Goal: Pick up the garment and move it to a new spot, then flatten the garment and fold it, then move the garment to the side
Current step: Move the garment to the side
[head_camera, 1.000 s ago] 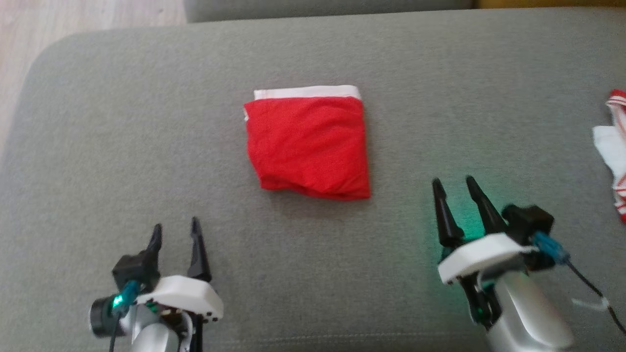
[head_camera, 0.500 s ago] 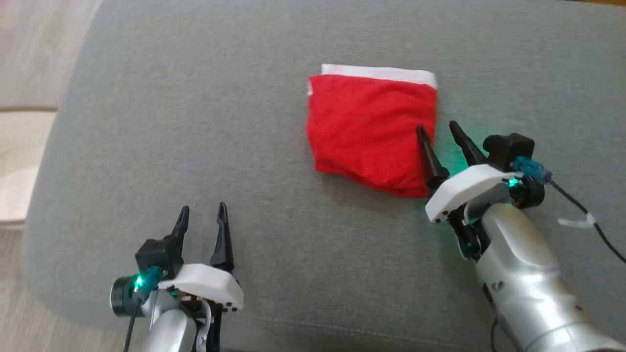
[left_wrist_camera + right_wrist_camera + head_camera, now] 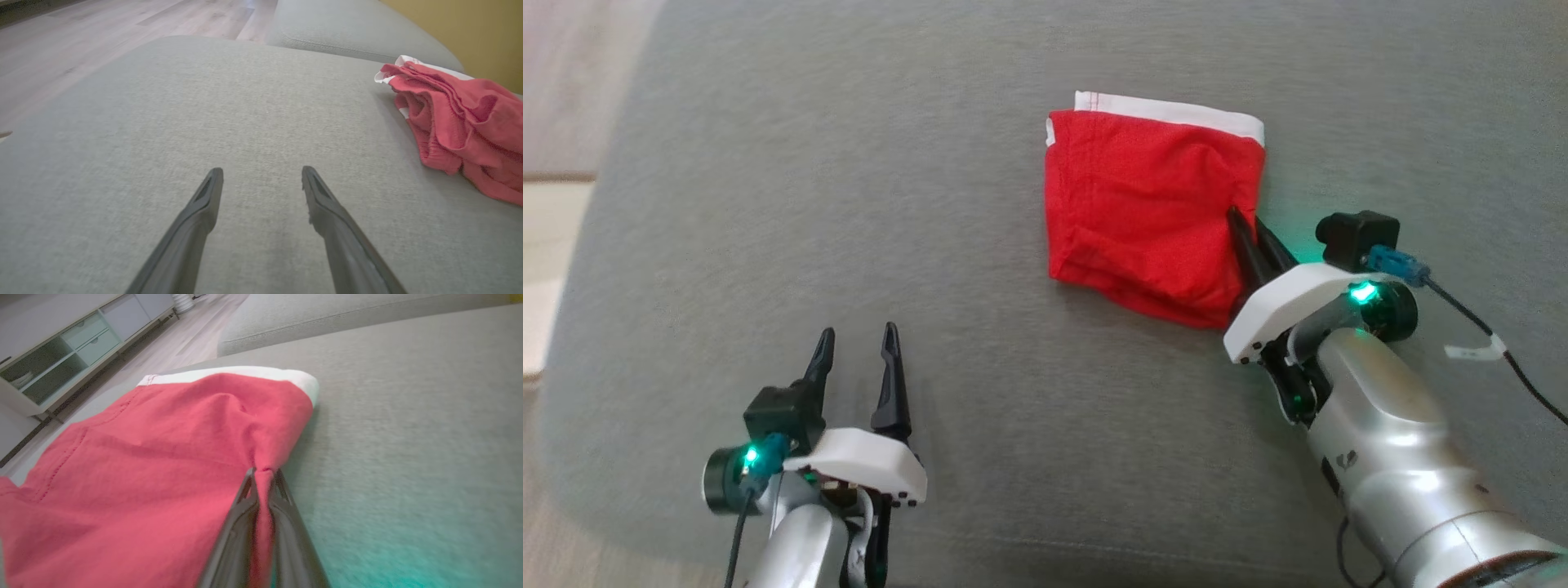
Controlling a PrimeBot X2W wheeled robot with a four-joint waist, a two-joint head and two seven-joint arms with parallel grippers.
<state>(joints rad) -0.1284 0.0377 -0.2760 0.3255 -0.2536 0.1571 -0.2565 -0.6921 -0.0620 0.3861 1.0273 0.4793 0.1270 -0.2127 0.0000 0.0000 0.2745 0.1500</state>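
Note:
The garment (image 3: 1147, 212) is a folded red cloth with a white band along its far edge, lying on the grey cushion (image 3: 849, 204). My right gripper (image 3: 1245, 220) is shut on the garment's right edge, and the cloth puckers toward the fingertips. Up close, the right wrist view has red fabric (image 3: 155, 465) pinched between the two dark fingers (image 3: 286, 522). My left gripper (image 3: 858, 343) stands open over bare cushion at the lower left, well clear of the cloth. From the left wrist, the garment (image 3: 461, 126) lies off to the right of the spread left fingers (image 3: 331, 212).
The cushion's rounded left edge drops to a pale wooden floor (image 3: 556, 229). A second grey cushion (image 3: 351, 32) lies beyond, with a yellow wall behind it. A low white cabinet (image 3: 61, 347) stands across the floor. A cable (image 3: 1470, 327) trails from my right wrist.
The head camera has swung left. My right gripper moved up to the garment's right edge and closed on it, bunching the cloth. The left gripper has stayed open in place.

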